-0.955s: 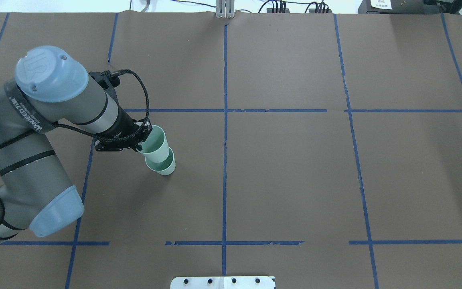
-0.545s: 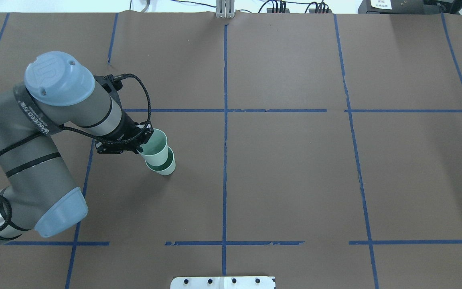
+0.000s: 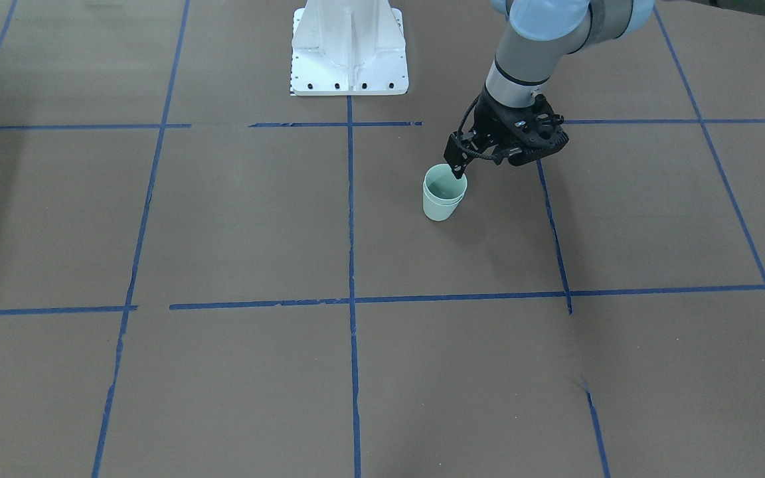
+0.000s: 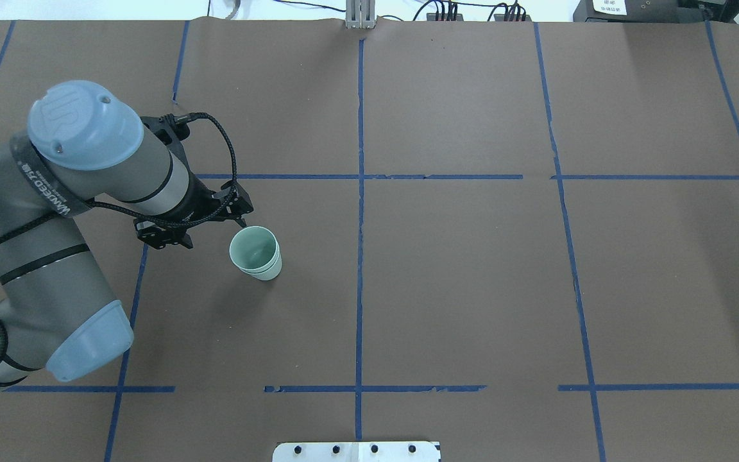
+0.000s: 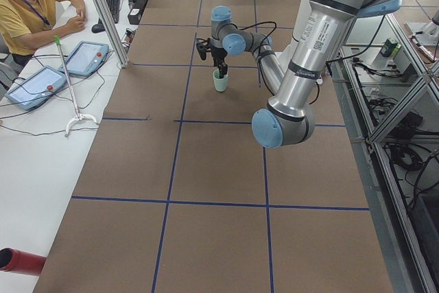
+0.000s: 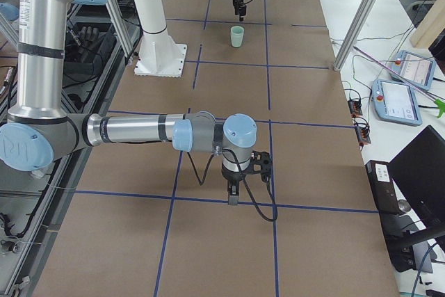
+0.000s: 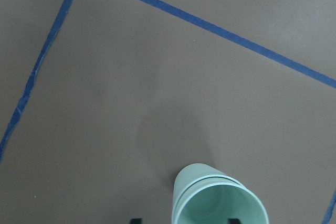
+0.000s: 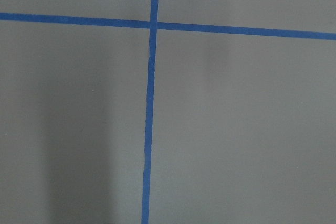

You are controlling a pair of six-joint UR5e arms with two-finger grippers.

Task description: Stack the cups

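Cups first: two small pale mint-green tapered plastic cups (image 3: 444, 194) stand upright on the brown paper-covered table (image 3: 223, 219), one nested inside the other. From across the table they sit just beside a blue tape line (image 3: 550, 212), in front of the white robot base (image 3: 349, 50). The left gripper (image 3: 465, 156) hangs right at the rim on the robot's side, one black finger (image 3: 455, 166) pointing down beside the lip without pinching it.

From above, the nested pair shows as one round mouth with a thin second rim peeking out underneath. The left gripper sits just up and to the left of it, not holding anything.

Looking along the table from the robot's left end, the pair stands under the far tip of the near arm, and a man in a yellow shirt (image 5: 27, 5) sits at the side bench.

From the other end, the right gripper (image 6: 233, 199) points down at bare table, well apart from the pair (I cannot tell from here whether it is spread or closed).

The left wrist camera mostly shows brown paper and blue tape, with the nested cups low in view; its two dark fingertips (image 7: 135, 220) are spread wide at the bottom edge, gripping nothing.

The right wrist camera shows only brown paper and crossing tape.
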